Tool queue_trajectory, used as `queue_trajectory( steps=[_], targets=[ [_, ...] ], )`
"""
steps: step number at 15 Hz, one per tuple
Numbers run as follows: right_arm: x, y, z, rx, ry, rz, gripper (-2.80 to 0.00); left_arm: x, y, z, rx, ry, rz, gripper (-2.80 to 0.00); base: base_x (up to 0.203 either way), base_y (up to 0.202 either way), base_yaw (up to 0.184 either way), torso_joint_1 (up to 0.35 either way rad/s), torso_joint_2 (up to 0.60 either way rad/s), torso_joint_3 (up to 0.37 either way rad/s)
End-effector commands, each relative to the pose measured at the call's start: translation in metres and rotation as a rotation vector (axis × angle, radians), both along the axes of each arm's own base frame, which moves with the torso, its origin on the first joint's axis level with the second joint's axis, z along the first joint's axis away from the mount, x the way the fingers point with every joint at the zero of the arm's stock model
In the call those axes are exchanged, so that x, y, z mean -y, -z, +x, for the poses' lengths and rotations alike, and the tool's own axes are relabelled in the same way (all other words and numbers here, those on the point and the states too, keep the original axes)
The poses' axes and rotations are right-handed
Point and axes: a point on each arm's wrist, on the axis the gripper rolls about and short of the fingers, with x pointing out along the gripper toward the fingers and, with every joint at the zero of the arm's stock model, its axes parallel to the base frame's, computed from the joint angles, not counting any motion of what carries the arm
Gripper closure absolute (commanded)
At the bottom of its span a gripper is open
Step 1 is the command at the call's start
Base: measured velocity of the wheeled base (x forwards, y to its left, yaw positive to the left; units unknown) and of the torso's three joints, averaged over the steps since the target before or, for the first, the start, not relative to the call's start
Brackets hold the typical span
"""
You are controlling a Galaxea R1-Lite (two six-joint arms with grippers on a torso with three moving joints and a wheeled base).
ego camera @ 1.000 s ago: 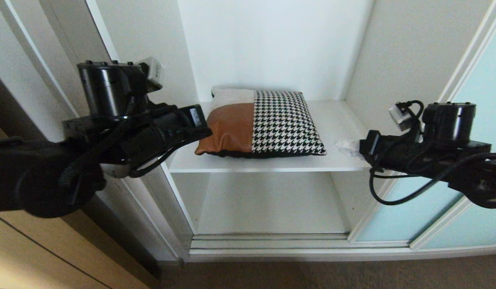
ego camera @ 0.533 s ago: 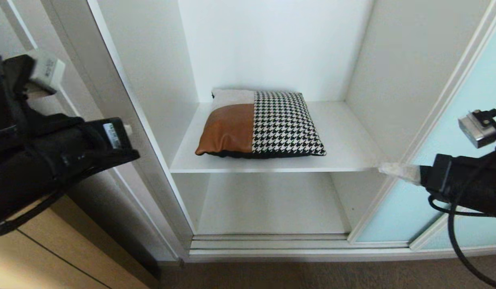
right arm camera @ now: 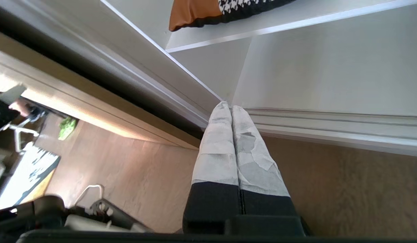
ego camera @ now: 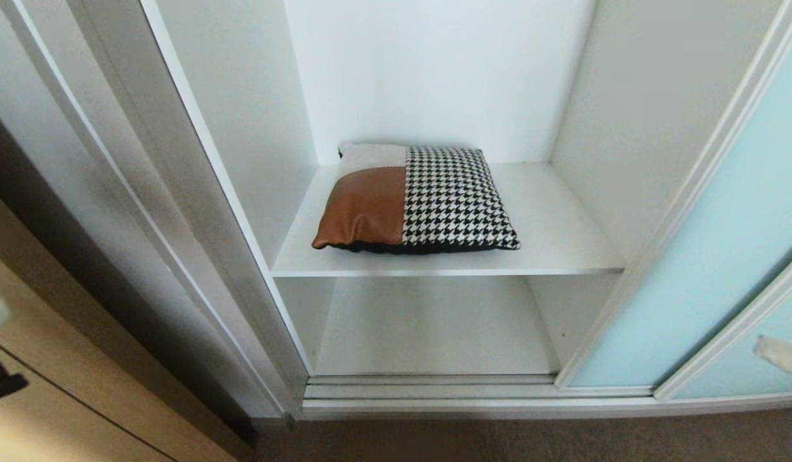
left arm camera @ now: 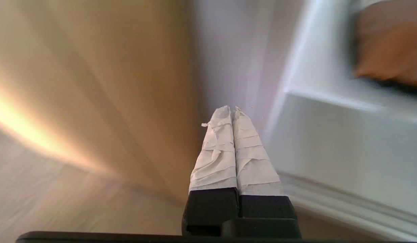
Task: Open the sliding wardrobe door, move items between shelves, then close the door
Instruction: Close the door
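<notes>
**Houndstooth cushion rests on the upper shelf, both grippers clear of the wardrobe**

Tan leather, black-and-white houndstooth and a pale grey patch make up the square cushion (ego camera: 416,199), which lies flat on the upper white shelf (ego camera: 562,250), slightly toward nine o'clock of its middle and close to the front edge. Lying flat with its black backing down, it looks stable and easy to reach from the front. The lower shelf (ego camera: 434,327) beneath it holds nothing visible.

The sliding wardrobe door (ego camera: 710,256), frosted pale aqua glass in a slim white frame, stands pushed aside at three o'clock, leaving the compartment open. That suggests the opening step is done, while the closing is not yet done.

In the head view, only a sliver of the left gripper (left arm camera: 232,116) shows at eight o'clock and of the right gripper (right arm camera: 231,111) at four o'clock. Each wrist view shows its own white-taped fingers pressed together with nothing between them. The left one points toward the tan wooden panel (ego camera: 62,398) beside the wardrobe frame; the right one points at the bottom door track (right arm camera: 330,121) and the brownish floor (right arm camera: 346,189).

No brand, label or legible writing shows anywhere.
</notes>
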Motion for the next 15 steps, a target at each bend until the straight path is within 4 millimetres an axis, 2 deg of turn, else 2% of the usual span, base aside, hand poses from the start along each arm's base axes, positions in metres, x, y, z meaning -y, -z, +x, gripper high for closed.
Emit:
queue_trajectory(
  steps=[1, 4, 8, 12, 15],
  targets=[
    [0.008, 0.007, -0.052, 0.088, 0.016, 0.013, 0.0, -0.012, 0.022, -0.041, 0.065, -0.072, -0.009, 0.0, 0.0, 0.0, 0.0, 0.0, 0.0, 0.0],
    [0.012, 0.025, -0.082, 0.075, 0.03, 0.01, 0.0, -0.017, 0.065, -0.068, 0.075, -0.077, 0.004, 0.0, 0.0, 0.0, 0.0, 0.0, 0.0, 0.0],
    [0.012, 0.04, -0.09, 0.024, 0.023, 0.003, 0.0, -0.017, 0.12, -0.075, 0.021, -0.066, 0.01, 0.0, 0.0, 0.0, 0.0, 0.0, 0.0, 0.0],
    [0.014, 0.048, -0.092, -0.012, 0.115, -0.027, 0.0, -0.016, 0.131, -0.075, 0.006, -0.034, -0.008, 0.0, 0.0, 0.0, 0.0, 0.0, 0.0, 0.0],
    [0.015, 0.051, -0.091, -0.019, 0.131, -0.036, 0.0, -0.018, 0.131, -0.076, 0.011, -0.124, 0.001, 0.0, 0.0, 0.0, 0.0, 0.0, 0.0, 0.0]
  ],
)
